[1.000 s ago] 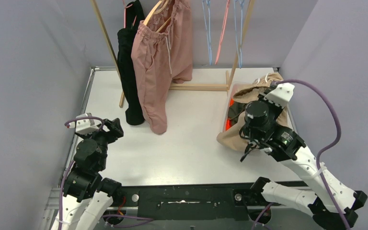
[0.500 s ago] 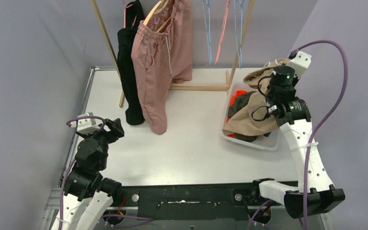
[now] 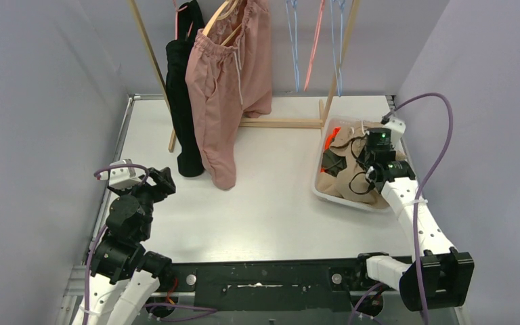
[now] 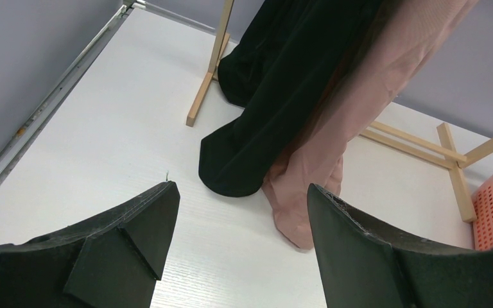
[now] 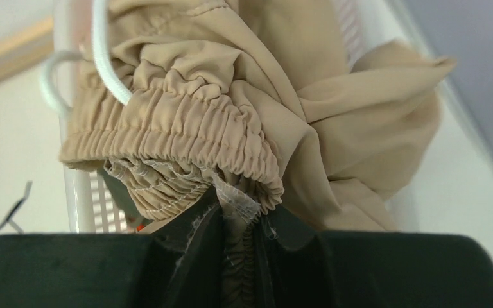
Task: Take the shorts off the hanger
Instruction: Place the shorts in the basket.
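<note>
While my right gripper [image 5: 234,215] clamps the beige shorts [image 5: 231,122] by the waistband over the far-right basket [image 3: 323,194], I should lower them inside before letting go; left gripper [image 4: 237,218] sits spread, near left.

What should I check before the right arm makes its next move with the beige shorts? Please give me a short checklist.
1. Right gripper shut on the waistband of the beige shorts: ok.
2. Beige shorts lie over the white basket, not over the table: ok.
3. Drawstring free of the fingers: ok.
4. Left gripper open and holding nothing, raised at the near left: ok.
5. Pink shorts off the wooden hanger: not ok, they hang on it.
6. Dark garment beside them is off the rack: not ok, it hangs there too.
</note>
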Robot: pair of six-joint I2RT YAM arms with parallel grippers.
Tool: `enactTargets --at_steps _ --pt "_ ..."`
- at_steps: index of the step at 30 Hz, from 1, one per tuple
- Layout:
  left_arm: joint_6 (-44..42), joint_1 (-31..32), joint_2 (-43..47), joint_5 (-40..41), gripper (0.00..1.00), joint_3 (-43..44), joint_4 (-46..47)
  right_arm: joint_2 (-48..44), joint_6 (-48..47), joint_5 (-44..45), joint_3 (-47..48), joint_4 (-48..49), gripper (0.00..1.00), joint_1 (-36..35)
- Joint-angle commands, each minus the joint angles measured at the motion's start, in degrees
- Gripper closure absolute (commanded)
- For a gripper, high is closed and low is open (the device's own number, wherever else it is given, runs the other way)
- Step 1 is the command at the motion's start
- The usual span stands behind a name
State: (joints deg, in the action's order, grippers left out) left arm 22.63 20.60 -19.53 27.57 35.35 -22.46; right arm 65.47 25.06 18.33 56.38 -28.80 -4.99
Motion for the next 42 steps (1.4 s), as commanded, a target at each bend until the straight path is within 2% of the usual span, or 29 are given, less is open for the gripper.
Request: enactTargets --at_steps 1,6,8,14,17,20,25,27,29,32,37,42 --pt "-1.11 -0.29 0.60 -1.29 0.27 -0.02 3.65 -2.80 5.70 -9.79 -3.94 6.62 0.97 0.25" --pt "-1.01 -0.28 1.13 -1.21 0.27 -0.02 3.47 -0.51 11.19 -1.86 -7.87 5.46 0.97 0.29" --pt "-1.02 -0.23 1.31 -1.21 0.27 -0.11 3.50 -0.64 13.37 -0.77 -10.98 8.26 0.96 0.52" --pt "-1.03 -0.19 1.77 -1.29 0.27 -0.25 3.47 5.98 14.05 -10.16 -15.72 12.38 0.93 0.30" --pt "-1.11 -0.17 1.79 -1.74 0.27 -0.54 3.75 3.04 15.07 -14.04 -19.46 17.99 0.91 0.03" --pt "-1.19 -0.20 1.69 -1.93 0.27 -0.57 3.72 -1.15 14.08 -12.26 -16.92 14.69 0.80 -0.02" --pt "-1.19 -0.21 1.78 -1.80 0.27 -0.60 3.84 -7.72 9.22 -8.74 -6.85 5.03 0.48 -0.19" --pt "-1.19 -0.21 1.85 -1.90 0.27 -0.59 3.87 -9.81 7.44 -7.46 -3.05 2.50 0.40 -0.18" --pt "-1.19 -0.21 1.91 -1.91 0.27 -0.60 3.85 -11.44 6.17 -6.16 -0.05 0.71 0.37 -0.15" --pt "-1.19 -0.17 1.87 -1.95 0.27 -0.56 3.90 -11.94 4.87 -4.19 2.52 -0.29 0.35 -0.03" --pt "-1.19 -0.21 1.78 -1.97 0.27 -0.56 3.91 -9.41 3.44 -2.13 1.46 3.15 0.42 0.24" --pt "-1.19 -0.16 1.91 -1.80 0.27 -0.59 3.74 0.91 4.62 -8.22 -2.75 7.36 0.44 3.12"
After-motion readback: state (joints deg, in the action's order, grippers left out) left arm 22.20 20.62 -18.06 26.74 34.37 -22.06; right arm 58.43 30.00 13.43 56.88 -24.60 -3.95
